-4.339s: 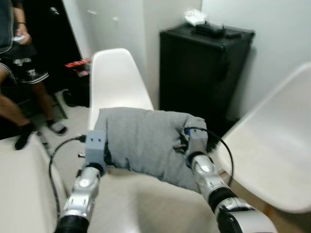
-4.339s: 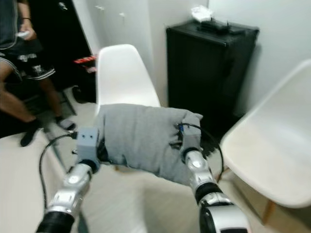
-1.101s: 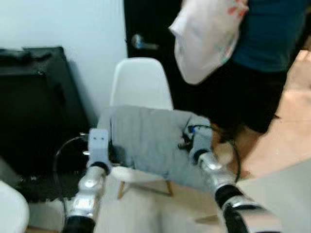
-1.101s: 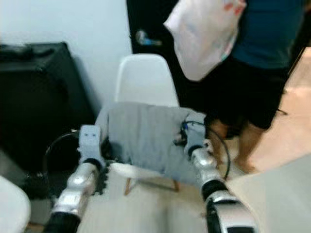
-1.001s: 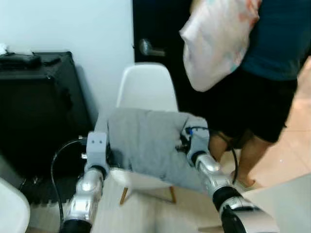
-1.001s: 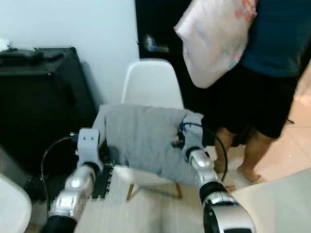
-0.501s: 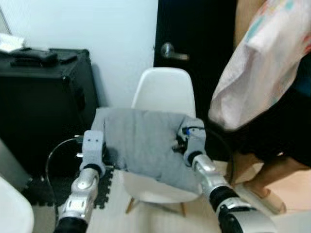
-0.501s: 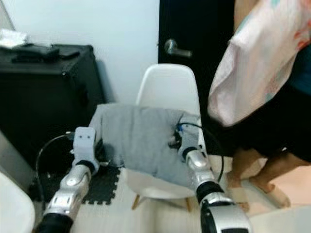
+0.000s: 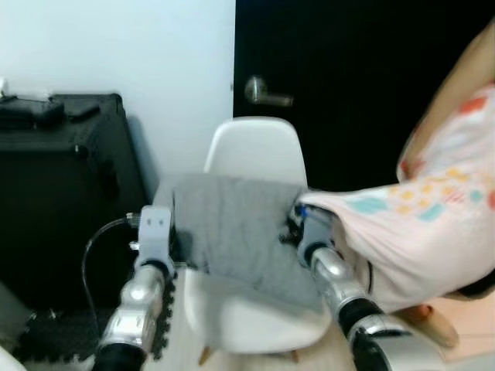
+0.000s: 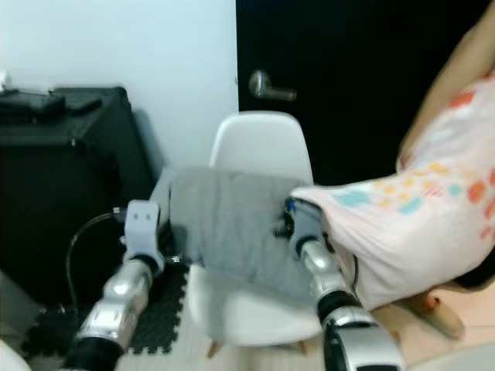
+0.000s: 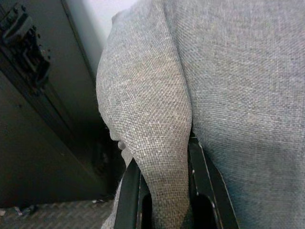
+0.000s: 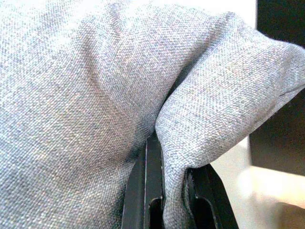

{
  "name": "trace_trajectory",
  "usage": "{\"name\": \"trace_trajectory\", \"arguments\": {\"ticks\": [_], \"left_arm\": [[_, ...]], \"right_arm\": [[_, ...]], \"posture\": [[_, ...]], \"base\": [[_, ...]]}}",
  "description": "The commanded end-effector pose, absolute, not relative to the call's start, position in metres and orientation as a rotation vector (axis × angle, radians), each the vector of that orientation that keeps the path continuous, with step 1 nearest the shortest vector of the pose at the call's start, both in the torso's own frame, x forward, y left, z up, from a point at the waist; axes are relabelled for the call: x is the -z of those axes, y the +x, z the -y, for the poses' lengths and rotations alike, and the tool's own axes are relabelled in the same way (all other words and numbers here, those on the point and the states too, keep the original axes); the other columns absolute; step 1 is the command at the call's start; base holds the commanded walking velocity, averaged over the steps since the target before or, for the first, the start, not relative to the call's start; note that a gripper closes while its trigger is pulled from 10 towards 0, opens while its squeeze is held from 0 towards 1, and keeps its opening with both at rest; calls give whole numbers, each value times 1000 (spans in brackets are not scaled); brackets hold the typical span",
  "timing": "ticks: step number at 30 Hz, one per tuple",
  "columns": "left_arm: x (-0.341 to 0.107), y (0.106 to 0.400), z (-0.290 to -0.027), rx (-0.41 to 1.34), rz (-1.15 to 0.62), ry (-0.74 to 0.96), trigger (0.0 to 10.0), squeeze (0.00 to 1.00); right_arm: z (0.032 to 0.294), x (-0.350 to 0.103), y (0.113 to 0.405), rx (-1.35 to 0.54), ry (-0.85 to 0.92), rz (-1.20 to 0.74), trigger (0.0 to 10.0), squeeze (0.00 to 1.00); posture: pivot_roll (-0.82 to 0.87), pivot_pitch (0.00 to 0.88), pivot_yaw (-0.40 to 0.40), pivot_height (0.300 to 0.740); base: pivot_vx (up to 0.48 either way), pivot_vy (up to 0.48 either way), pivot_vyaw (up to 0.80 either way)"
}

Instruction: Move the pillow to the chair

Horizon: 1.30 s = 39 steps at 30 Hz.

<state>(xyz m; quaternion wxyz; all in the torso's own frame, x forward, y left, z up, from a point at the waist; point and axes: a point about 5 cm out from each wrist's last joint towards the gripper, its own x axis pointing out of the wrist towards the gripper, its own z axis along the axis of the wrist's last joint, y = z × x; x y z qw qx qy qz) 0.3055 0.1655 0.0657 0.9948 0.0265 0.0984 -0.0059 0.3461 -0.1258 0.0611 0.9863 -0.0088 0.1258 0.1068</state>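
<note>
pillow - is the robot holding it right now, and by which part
Yes. The grey pillow is held by both grippers: the left gripper pinches a fold at its left edge, the right gripper a fold at its right corner.

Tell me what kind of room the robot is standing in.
Probably a room in a home, perhaps an entry or dining corner: a black door with a lever handle, a white moulded chair, and a black cabinet against the wall.

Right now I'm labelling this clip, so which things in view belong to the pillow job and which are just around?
Job:
grey pillow
white chair
left gripper, pinching it
right gripper, pinching it

Just around:
black cabinet
dark door
person's patterned pillow
</note>
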Motion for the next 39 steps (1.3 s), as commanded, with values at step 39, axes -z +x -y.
{"name": "trace_trajectory", "arguments": {"ticks": [39], "left_arm": [[-74, 312, -152, 25, -155, 49, 10000, 0]], "right_arm": [[117, -72, 352, -264, 17, -213, 10000, 0]], "posture": [[47, 0, -27, 740]], "base": [[103, -86, -62]]}}
